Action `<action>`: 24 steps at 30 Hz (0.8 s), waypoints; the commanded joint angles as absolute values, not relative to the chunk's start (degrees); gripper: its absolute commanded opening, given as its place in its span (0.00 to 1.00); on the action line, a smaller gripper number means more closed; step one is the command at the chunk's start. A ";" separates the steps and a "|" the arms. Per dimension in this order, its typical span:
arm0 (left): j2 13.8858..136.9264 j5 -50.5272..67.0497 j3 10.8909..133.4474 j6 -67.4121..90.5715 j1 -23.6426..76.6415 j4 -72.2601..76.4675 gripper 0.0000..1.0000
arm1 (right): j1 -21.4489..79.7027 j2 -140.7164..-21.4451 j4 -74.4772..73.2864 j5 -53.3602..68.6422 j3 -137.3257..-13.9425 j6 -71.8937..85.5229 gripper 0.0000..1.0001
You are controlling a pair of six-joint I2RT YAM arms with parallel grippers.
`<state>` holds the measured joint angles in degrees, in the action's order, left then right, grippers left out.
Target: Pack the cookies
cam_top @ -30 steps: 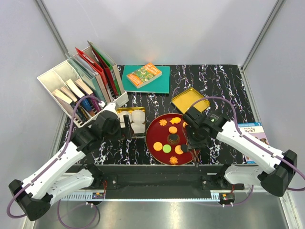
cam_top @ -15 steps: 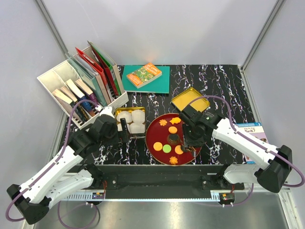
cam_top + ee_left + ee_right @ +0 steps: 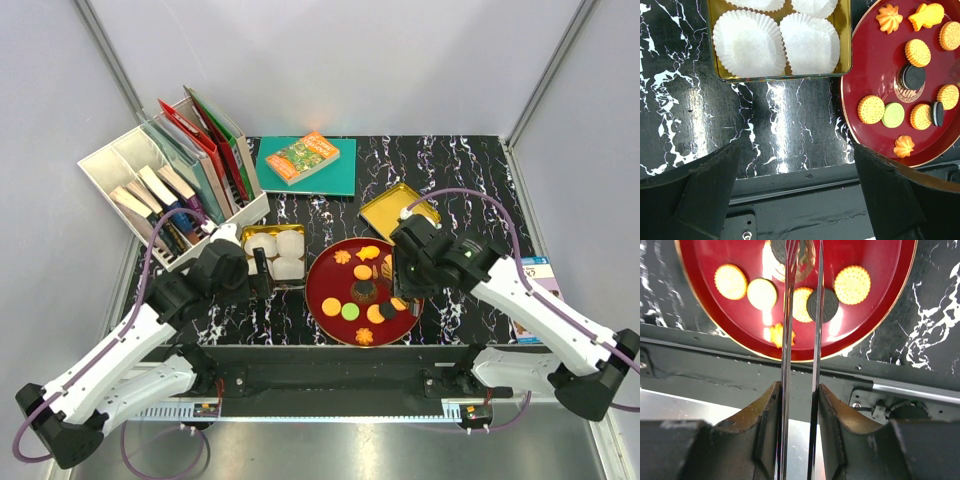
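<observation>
The cookies (image 3: 350, 311) lie on a red plate (image 3: 316, 280): round orange, green and dark brown discs plus orange flower shapes. My right gripper (image 3: 799, 390) is shut on metal tongs (image 3: 801, 340) that reach over the plate's right part. Their tips hang above a dark cookie (image 3: 790, 247). Another dark cookie (image 3: 822, 305) leans on an orange one (image 3: 801, 304). My left gripper (image 3: 797, 165) is open and empty. It hovers over the table, below a gold tin (image 3: 845, 45) of white paper cups (image 3: 749, 42), left of the plate (image 3: 865, 145).
The gold tin (image 3: 250, 238) sits left of the plate. Its gold lid (image 3: 395, 207) lies behind the plate. A green book (image 3: 305, 160) lies at the back. A white file organizer (image 3: 165, 190) stands at back left. A booklet (image 3: 540, 275) lies at the right edge.
My right gripper with the tongs has moved up, uncovering the plate's right part. A dark cookie now shows beside an orange one there. My left arm shifted slightly, then stayed.
</observation>
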<state>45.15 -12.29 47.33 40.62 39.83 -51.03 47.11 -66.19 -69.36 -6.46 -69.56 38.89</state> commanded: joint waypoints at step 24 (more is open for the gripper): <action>42.01 -12.57 46.41 43.77 39.90 -51.50 0.99 | 47.81 -67.23 -53.44 -6.50 -63.02 38.93 0.50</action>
